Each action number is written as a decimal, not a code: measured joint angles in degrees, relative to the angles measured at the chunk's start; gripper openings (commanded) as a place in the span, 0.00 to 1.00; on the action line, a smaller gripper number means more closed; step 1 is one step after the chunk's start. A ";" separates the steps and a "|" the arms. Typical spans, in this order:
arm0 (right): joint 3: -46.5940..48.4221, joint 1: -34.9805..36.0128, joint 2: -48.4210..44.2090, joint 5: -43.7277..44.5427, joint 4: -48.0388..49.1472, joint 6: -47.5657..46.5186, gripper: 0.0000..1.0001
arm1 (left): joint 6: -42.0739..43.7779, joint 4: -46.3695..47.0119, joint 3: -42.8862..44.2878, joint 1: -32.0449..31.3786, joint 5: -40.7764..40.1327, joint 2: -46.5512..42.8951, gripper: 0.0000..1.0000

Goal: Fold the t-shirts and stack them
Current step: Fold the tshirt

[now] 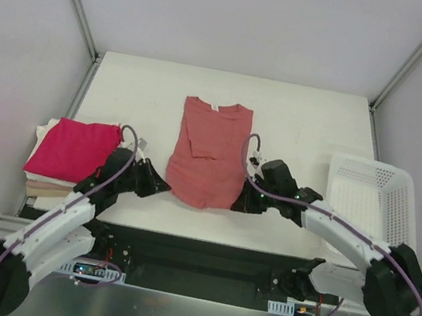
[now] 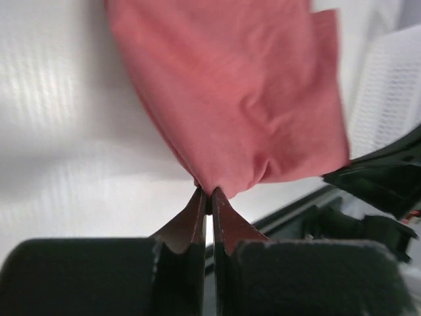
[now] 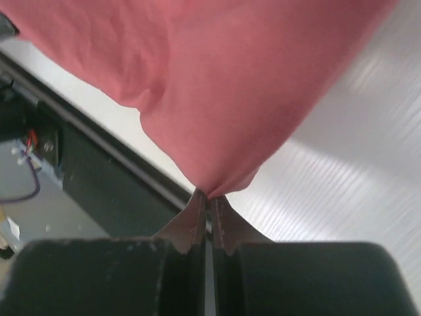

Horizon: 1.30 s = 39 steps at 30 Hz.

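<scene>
A salmon-pink t-shirt (image 1: 211, 148) lies in the middle of the white table, collar at the far side, both sleeves folded in. My left gripper (image 1: 166, 185) is shut on its near left hem corner (image 2: 217, 178). My right gripper (image 1: 237, 203) is shut on its near right hem corner (image 3: 214, 178). Both corners are lifted a little off the table. A magenta-red folded t-shirt (image 1: 73, 149) tops a stack of cream folded t-shirts (image 1: 38, 182) at the left edge.
A white mesh basket (image 1: 373, 205) stands at the right edge of the table (image 1: 305, 125). The dark front rail (image 1: 202, 258) runs just below the near edge. Grey walls enclose the back and sides.
</scene>
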 measured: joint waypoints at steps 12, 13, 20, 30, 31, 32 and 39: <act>-1.99 10.19 -27.06 0.00 -13.42 4.28 0.01 | -7.54 -12.31 -0.11 -1.77 3.98 -32.04 0.00; -1.62 10.16 -26.97 -0.11 -14.45 4.24 0.01 | -7.34 -12.96 1.64 -1.77 3.54 -30.86 0.00; 5.25 5.29 -20.87 -2.69 -17.55 1.38 0.01 | -5.03 -14.40 10.99 -1.79 -2.25 -17.35 0.00; 14.14 -7.43 -11.34 -8.00 -18.12 -4.04 0.01 | 0.37 -14.36 23.89 -1.77 -10.78 0.59 0.00; 14.84 -8.44 -10.16 -8.76 -18.10 -4.46 0.01 | 0.81 -14.19 25.03 -1.77 -11.39 2.21 0.00; 15.41 -9.25 -9.03 -9.53 -18.12 -4.85 0.01 | 1.29 -13.99 25.88 -1.75 -11.98 3.56 0.00; 18.64 -15.72 0.61 -15.96 -17.44 -6.51 0.01 | 4.17 -11.56 33.48 0.28 -12.17 16.96 0.00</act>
